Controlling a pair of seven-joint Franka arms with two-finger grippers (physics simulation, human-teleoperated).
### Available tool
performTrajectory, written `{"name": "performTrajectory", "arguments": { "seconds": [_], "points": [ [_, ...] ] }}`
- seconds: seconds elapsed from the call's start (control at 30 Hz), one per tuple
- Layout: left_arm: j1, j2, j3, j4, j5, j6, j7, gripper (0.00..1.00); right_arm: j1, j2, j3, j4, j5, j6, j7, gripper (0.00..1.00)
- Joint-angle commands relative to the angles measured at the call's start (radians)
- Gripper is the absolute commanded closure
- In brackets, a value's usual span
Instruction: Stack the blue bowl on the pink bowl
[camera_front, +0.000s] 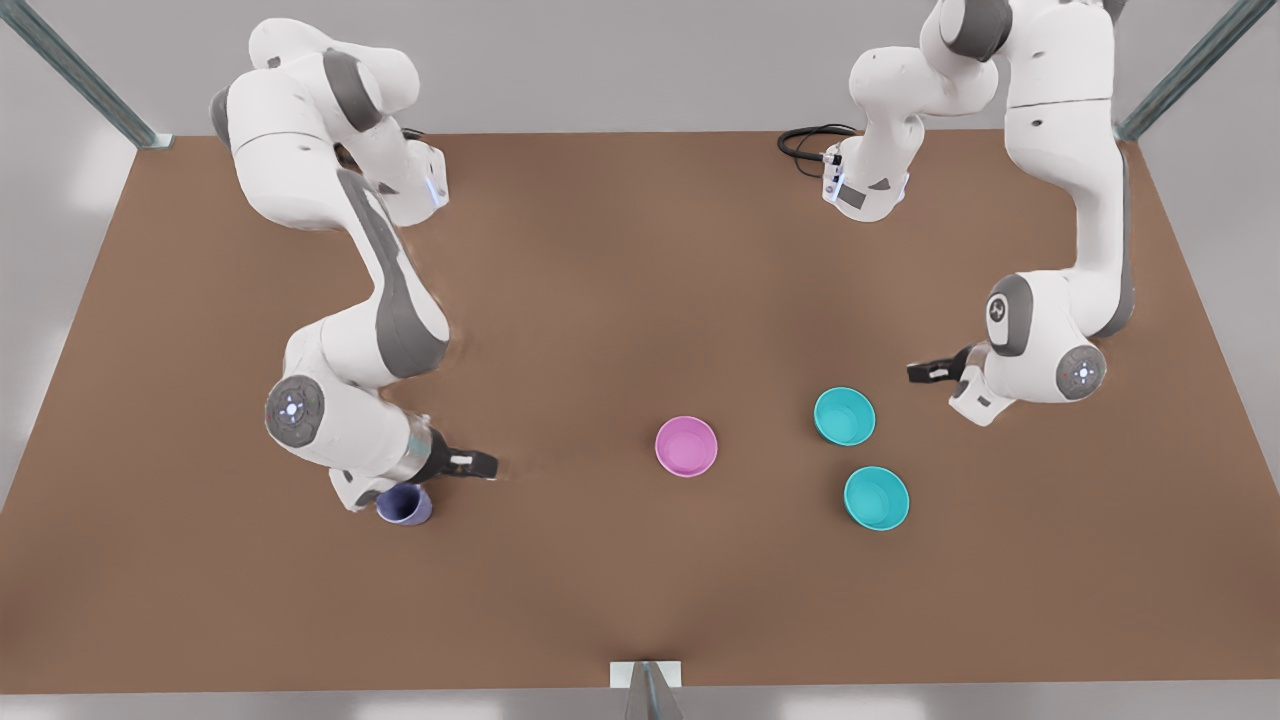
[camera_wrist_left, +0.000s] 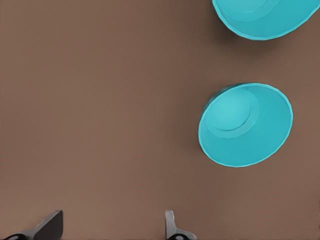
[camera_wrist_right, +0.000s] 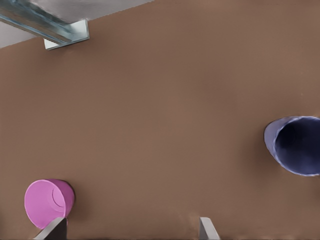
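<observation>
The pink bowl (camera_front: 686, 446) stands upright near the middle of the brown table (camera_front: 620, 260) and appears again as the pink bowl (camera_wrist_right: 48, 202) beside one fingertip in the right wrist view. Two alike blue-teal bowls stand toward the front view's right: one blue bowl (camera_front: 844, 416) and a second (camera_front: 876, 497) nearer the front edge. I cannot tell which is the task's. My left gripper (camera_front: 925, 372) hovers open, just right of them and apart from both. The left wrist view shows a whole bowl (camera_wrist_left: 245, 125) and a cut-off one (camera_wrist_left: 265, 17) ahead of the left gripper (camera_wrist_left: 112, 222). My right gripper (camera_front: 475, 463), (camera_wrist_right: 131, 227) is open and holds nothing.
A small lavender cup (camera_front: 405, 505) stands against the right arm's wrist, seen also as the cup (camera_wrist_right: 295, 145) in the right wrist view. A metal bracket (camera_front: 646, 678) sits at the table's front edge. Bare table lies between the pink bowl and the teal ones.
</observation>
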Motion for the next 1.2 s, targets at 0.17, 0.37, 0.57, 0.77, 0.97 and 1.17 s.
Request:
{"name": "performTrajectory", "arguments": {
  "seconds": [0.17,0.37,0.57,0.77,0.97,1.17],
  "points": [
    [-0.026,0.053,-0.03,-0.067,-0.319,0.454,0.271,0.0,-0.086,-0.452,-0.04,-0.122,-0.321,-0.595,-0.378,0.0],
    [-0.057,0.093,-0.047,-0.067,-0.342,0.468,0.279,0.0,-0.085,-0.551,-0.04,-0.259,-0.319,-0.536,-0.373,0.0],
    [-0.06,0.167,-0.047,-0.066,-0.338,0.509,0.314,0.16,-0.157,-0.44,-0.046,-0.205,-0.287,-0.479,-0.364,0.0],
    [-0.064,0.164,-0.047,-0.063,-0.346,0.457,0.294,0.79,-0.256,-0.405,-0.046,-0.177,-0.259,-0.478,-0.378,0.0],
    [-0.064,0.093,-0.047,-0.057,-0.346,0.365,0.19,0.79,-0.255,-0.405,-0.045,-0.177,-0.27,-0.478,-0.379,0.0],
    [-0.35,0.17,-0.047,0.299,-0.3,0.241,-0.369,0.79,-0.255,-0.405,-0.045,-0.177,-0.27,-0.478,-0.379,0.0]
  ]
}}
